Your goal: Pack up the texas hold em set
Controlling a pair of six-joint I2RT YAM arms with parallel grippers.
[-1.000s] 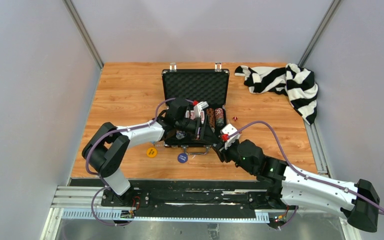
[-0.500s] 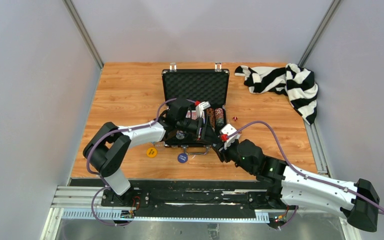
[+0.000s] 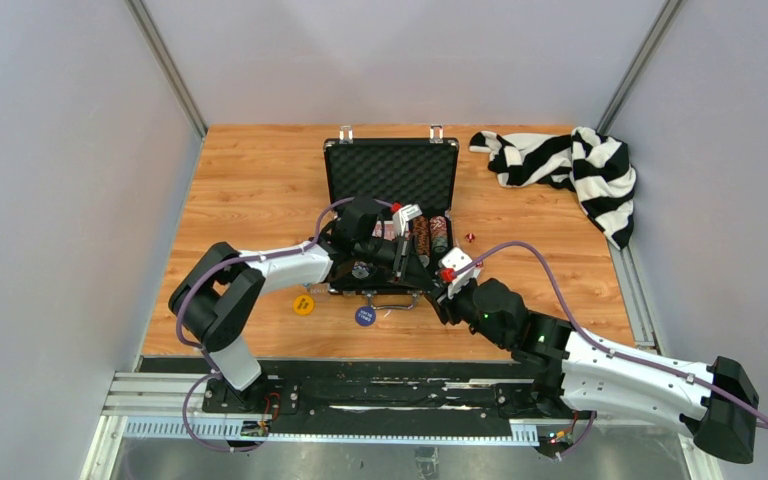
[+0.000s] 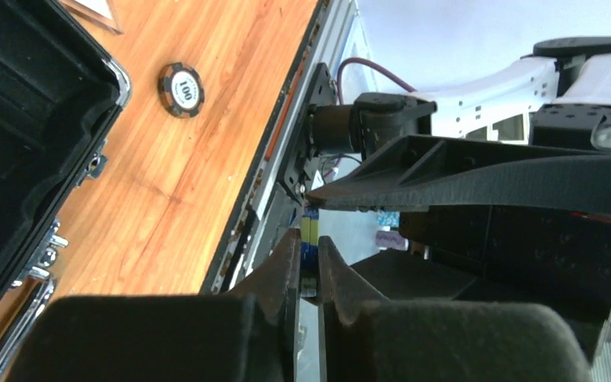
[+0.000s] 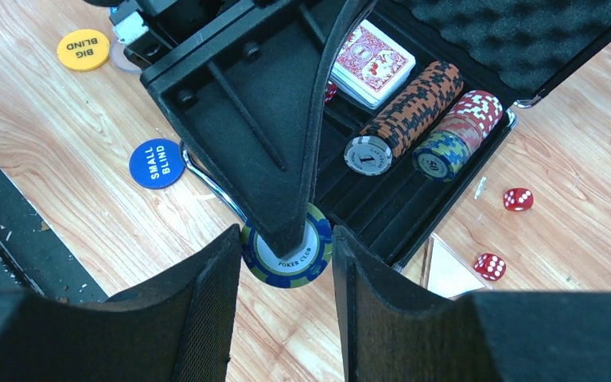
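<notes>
The right gripper (image 5: 286,245) is closed on a chip stack (image 5: 289,263), just near the near right corner of the open case (image 3: 390,172). The left gripper (image 3: 423,274) has its tip at the stack's top; it is nearly shut.

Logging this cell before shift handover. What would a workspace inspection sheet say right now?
Surface: wooden table, wood grain.
Job's things: open briefcase holds chip rows and card deck; two red dice, yellow button, blue button, black chip lie outside on the table.
Clutter: striped cloth, far right corner.
Grippers: left gripper and right gripper both closed on one chip stack.
Cables: purple cable along each arm.
Surroundings: grey walls.
</notes>
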